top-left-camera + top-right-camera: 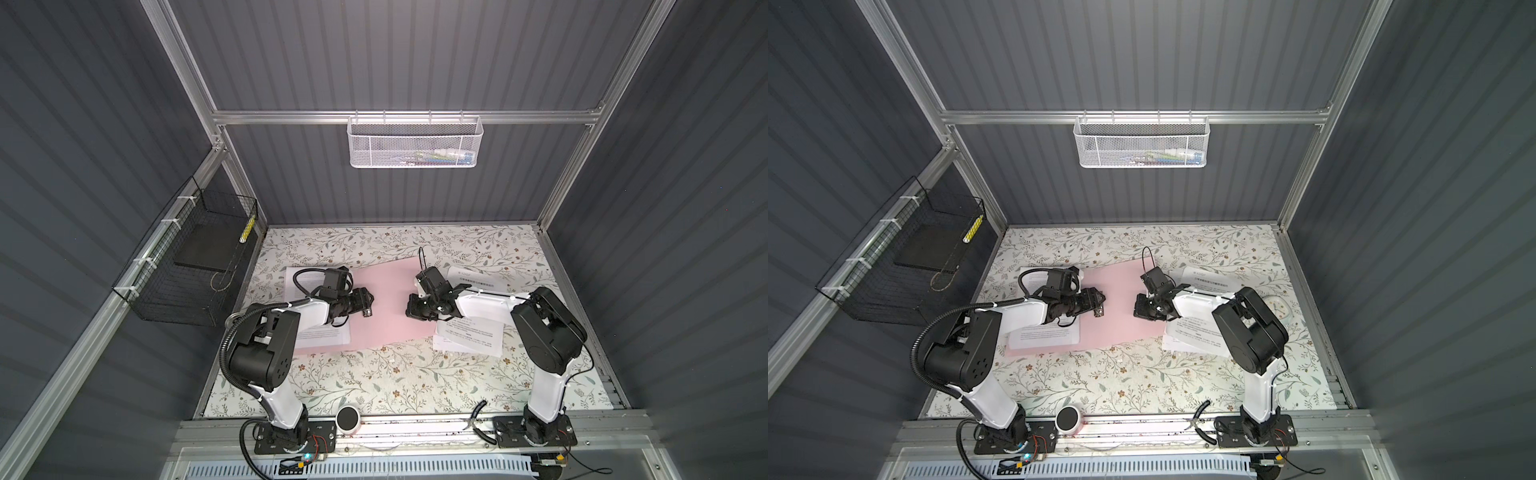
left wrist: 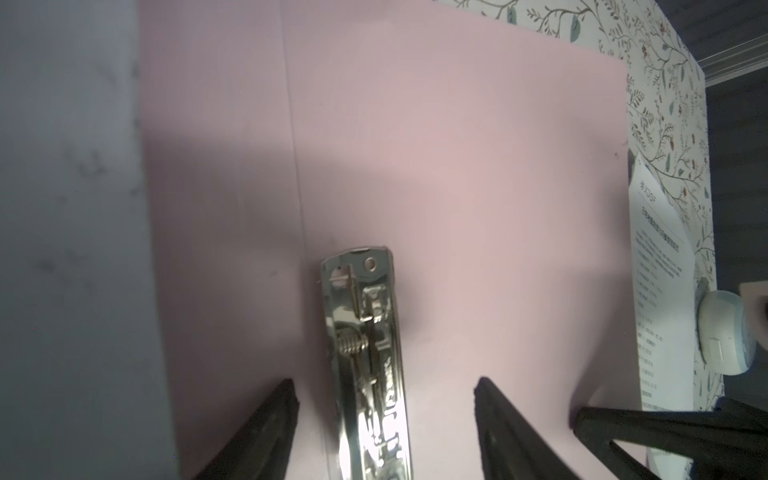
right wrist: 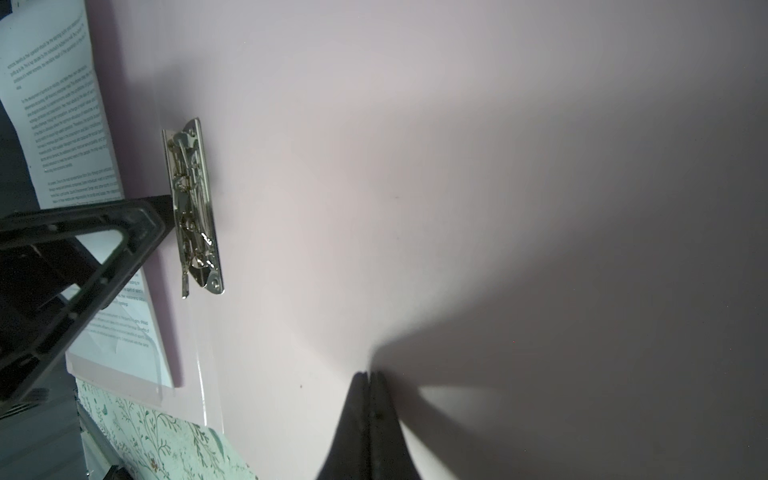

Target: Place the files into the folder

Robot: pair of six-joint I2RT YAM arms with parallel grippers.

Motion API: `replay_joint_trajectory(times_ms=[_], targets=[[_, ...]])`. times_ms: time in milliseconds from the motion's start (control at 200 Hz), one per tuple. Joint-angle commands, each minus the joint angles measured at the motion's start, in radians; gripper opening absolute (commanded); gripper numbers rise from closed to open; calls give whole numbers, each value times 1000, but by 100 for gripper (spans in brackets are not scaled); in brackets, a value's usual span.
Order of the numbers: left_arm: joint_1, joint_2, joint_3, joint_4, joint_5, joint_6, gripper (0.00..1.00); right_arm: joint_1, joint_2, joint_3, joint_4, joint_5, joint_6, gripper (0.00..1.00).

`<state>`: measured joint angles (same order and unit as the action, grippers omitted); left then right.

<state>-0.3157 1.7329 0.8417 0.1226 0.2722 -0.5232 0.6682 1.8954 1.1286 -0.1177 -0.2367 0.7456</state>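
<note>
1. Left tool (image 2: 385, 381) stands with its jaws apart, one finger on each side of the silver clip (image 2: 365, 353) with a gap at both sides; it holds nothing.
2. Right tool (image 3: 369, 376) has its fingers pressed together with nothing between them. Its tip is low over bare pink of the folder (image 1: 390, 291); we cannot tell whether it touches.
3. We see the folder lying open and flat on the table (image 1: 374, 382) beneath both tools. On the leaf behind the left tool lie printed sheets (image 1: 320, 336), with pink showing past their edge.
4. A second stack of sheets (image 1: 469, 336) lies behind the right tool, at the folder's outer edge on the table.
5. Well out to the side of the left tool, a black wire basket (image 1: 187, 266) on the wall holds a dark grey slab (image 1: 203, 249) and a yellow-and-white striped stick (image 1: 248, 230). High beyond both tools hangs a white mesh basket (image 1: 415, 141); the small coloured things in it we cannot name.
6. The left arm (image 1: 266, 345) and right arm (image 1: 548, 332) rise from the near edge, bend, and reach inward and low, so the tools face each other across the folder's middle.
7. The folder is pale pink and plain, with a crease running on from the clip's end. The sheets are white with blocks of small black text, and one corner behind the left tool curls up.
</note>
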Motion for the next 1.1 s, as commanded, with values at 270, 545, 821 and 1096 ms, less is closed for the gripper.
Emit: replay_joint_trajectory(times_ms=[270,545,821,1096], targets=[[-35,34,14,86,50,-40,65,42,50,80,11,-52,20,0],[-49,-1,2,100,24,-84,65,86,102,190,-30,-47,9,0],[-49,-156,3,15,-30,-80,70,126,165,304,-73,-52,3,3],[-49,-432,-74,-182,-185,-32,69,153,214,375,-92,-60,12,11]])
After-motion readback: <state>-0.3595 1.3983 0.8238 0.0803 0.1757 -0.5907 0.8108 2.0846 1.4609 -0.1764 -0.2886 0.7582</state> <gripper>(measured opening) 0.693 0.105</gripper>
